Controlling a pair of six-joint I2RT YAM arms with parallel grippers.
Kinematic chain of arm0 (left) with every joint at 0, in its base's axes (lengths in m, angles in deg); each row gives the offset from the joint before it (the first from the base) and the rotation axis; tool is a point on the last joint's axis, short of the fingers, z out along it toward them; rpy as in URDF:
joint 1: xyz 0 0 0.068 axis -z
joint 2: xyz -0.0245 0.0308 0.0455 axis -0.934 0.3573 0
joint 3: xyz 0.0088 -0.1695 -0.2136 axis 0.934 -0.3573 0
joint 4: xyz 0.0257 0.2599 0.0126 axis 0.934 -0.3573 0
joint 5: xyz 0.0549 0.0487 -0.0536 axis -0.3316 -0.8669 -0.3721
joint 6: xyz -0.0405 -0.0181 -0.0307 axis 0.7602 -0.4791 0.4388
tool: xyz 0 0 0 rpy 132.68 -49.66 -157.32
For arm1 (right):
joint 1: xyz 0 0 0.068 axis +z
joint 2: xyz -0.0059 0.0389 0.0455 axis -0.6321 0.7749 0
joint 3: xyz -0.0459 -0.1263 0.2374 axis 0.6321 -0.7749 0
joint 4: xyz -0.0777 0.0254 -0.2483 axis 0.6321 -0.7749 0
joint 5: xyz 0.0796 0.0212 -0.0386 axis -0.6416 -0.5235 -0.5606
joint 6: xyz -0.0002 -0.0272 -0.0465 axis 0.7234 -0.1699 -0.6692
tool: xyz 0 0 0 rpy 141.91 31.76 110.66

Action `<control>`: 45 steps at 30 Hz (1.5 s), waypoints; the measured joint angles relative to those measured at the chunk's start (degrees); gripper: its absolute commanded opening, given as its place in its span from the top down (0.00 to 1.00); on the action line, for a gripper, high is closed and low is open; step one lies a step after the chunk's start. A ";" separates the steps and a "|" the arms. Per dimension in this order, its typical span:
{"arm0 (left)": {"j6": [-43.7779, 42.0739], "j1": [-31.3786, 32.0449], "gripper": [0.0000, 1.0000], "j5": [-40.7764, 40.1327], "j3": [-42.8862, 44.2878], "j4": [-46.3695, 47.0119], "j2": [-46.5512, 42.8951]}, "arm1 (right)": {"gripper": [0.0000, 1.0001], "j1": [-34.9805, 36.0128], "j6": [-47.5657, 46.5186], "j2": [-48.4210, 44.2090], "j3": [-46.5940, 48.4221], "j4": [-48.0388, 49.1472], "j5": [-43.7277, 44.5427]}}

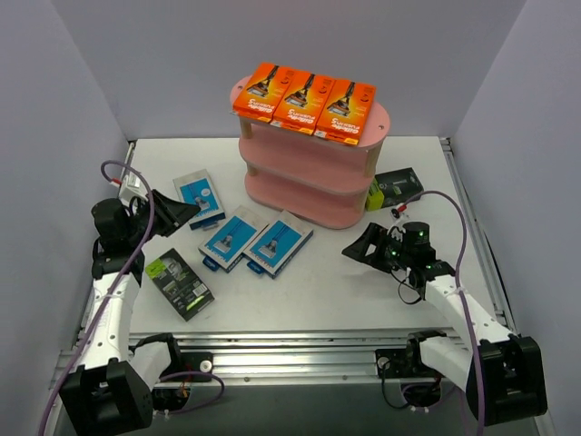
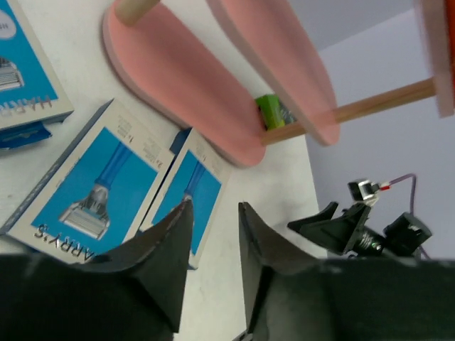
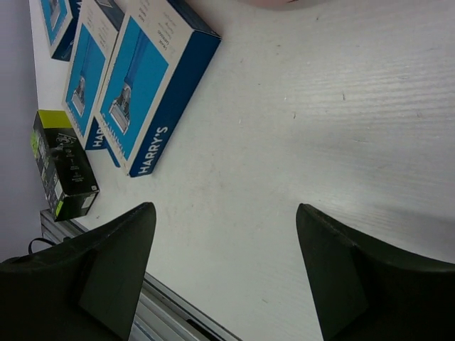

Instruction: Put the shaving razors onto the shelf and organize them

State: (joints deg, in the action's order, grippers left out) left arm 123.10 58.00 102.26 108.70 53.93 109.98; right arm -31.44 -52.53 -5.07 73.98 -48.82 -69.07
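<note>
Razor packs in three lots: three orange packs (image 1: pixel 305 103) in a row on the top board of the pink shelf (image 1: pixel 295 196); three blue-and-white packs (image 1: pixel 231 238) flat on the table (image 1: pixel 363 300) just left of the shelf; one black-and-lime pack (image 1: pixel 179 282) nearer the left arm, a second black-and-lime pack (image 1: pixel 393 189) by the shelf's right end. Left hand (image 2: pixel 215 206) near the blue-and-white packs, almost closed, gripping nothing. Right hand (image 1: pixel 359 247) wide open, empty, over bare table. Likely next: a blue-and-white pack. Open the left hand wider than the pack, descend square across its narrow sides, lift level, set on the middle board in a matching row.
</note>
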 measured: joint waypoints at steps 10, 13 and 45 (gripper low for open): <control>4.94 -0.26 0.06 0.87 -6.25 3.02 -3.87 | 0.24 4.94 3.69 -6.67 0.28 -2.97 5.38; 6.51 -0.28 0.06 0.42 -8.11 4.11 -5.95 | 0.24 5.84 4.35 -8.33 0.28 -3.82 6.62; 16.22 35.69 0.17 -27.41 -24.15 -10.80 -17.77 | 0.23 6.58 4.09 -7.26 -3.17 0.92 7.74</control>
State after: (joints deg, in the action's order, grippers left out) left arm 139.32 93.69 74.85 84.55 43.13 92.21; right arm -24.86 -48.45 -12.33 70.81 -47.90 -61.34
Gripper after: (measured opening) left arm 0.849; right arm 0.764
